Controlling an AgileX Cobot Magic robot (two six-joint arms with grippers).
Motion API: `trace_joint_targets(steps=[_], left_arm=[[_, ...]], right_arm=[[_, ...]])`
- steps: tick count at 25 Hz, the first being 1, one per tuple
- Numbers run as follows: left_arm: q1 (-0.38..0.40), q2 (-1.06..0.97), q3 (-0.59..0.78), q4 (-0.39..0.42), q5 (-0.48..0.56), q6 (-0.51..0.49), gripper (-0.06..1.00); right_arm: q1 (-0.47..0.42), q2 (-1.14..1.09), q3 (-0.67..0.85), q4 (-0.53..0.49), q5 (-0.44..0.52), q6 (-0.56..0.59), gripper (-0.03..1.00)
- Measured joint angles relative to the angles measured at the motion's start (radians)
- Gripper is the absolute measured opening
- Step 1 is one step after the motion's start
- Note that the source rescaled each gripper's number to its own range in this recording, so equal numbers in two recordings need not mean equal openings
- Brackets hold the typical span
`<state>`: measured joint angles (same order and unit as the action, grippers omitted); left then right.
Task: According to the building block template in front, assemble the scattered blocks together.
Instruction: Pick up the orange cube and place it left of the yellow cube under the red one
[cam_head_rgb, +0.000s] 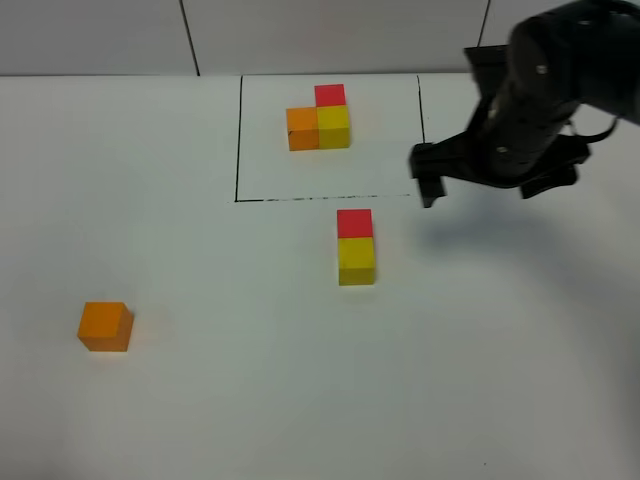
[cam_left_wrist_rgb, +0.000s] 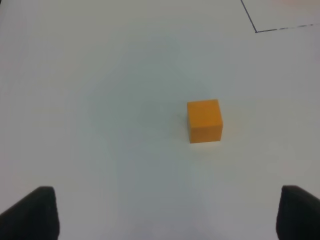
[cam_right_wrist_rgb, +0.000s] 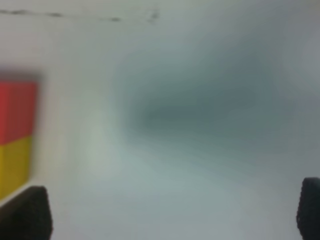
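The building block template (cam_head_rgb: 320, 118) sits inside its thin black rectangle (cam_head_rgb: 238, 140) at the far side of the counter (cam_head_rgb: 250, 400). Of the scattered blocks, the red cube (cam_head_rgb: 354, 223) and yellow cube (cam_head_rgb: 356, 260) lie touching just outside the frame line nearest the camera, red on the template's side. This matches the template's red-behind-yellow pairing. The orange cube (cam_head_rgb: 105, 326) lies well apart from the template, toward the left arm's side.

The right end effector (cam_right_wrist_rgb: 167, 220) hangs beside the template's frame on its own side, its fingers spread wide with nothing between them. The left end effector (cam_left_wrist_rgb: 165, 215) hovers back from the orange cube, equally wide open and empty.

What seems left is seating orange against yellow's left face. The cube lies closer to one left finger than the other, so an uncentred closure could twist or push it. Setting it down hard could shove the joined pair apart or skew it. Placing it beside red would break the L. The right arm, close by, could obstruct the left arm's reach.
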<state>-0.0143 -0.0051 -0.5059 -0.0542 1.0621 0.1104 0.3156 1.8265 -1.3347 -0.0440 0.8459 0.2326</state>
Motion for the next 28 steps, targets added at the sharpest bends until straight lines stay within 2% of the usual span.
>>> trace_joint_targets(steps=[3,7,10,15,22,28], left_arm=[[0.0,0.0,0.0,0.0,0.0,0.0,1.0],[0.0,0.0,0.0,0.0,0.0,0.0,1.0],[0.0,0.0,0.0,0.0,0.0,0.0,1.0],[0.0,0.0,0.0,0.0,0.0,0.0,1.0],[0.0,0.0,0.0,0.0,0.0,0.0,1.0],[0.0,0.0,0.0,0.0,0.0,0.0,1.0]], right_arm=[[-0.139,-0.087,0.135,0.022,-0.064,-0.108,1.0],[-0.306,-0.209,0.29,0.075,-0.097,-0.242,1.0],[-0.37,-0.327,0.388,0.103,-0.102,-0.34,1.0],[-0.385,-0.579,0.513,0.11,-0.088,-0.383,1.0],[-0.385,-0.927,0.654,0.111,0.063,-0.384,1.0],[-0.385,-1.247,0.747,0.112,0.155,-0.369,1.0]])
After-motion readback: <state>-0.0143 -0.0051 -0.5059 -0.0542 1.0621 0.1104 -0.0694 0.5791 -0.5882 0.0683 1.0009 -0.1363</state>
